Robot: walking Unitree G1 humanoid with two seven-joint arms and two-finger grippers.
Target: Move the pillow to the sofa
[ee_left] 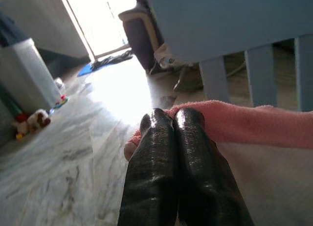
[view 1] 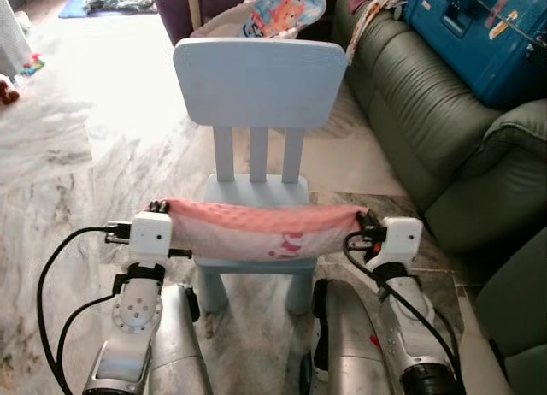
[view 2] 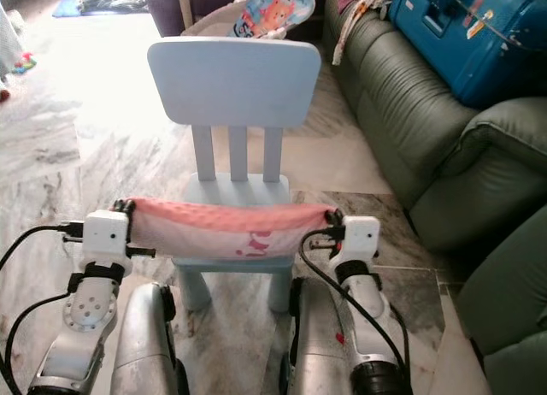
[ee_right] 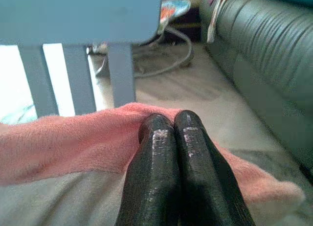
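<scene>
- Left eye view: pillow (view 1: 261,230) stretched over the chair (view 1: 256,96) seat, pinched at both ends for an even lift.
- Left gripper (ee_left: 172,119) clamped on left corner, right gripper (ee_right: 171,122) on right; sofa (view 1: 444,147) waits at right.

left tool (ee_left: 173,125) clamped, right tool (ee_right: 172,125) clamped

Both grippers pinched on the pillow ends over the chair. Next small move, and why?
Probably lift it straight up, both arms together. The left gripper and right gripper are each shut on an end of the pink pillow, which spans the front of the blue chair seat. Clearing the seat first should keep it from dragging before turning toward the green sofa on the right.
</scene>
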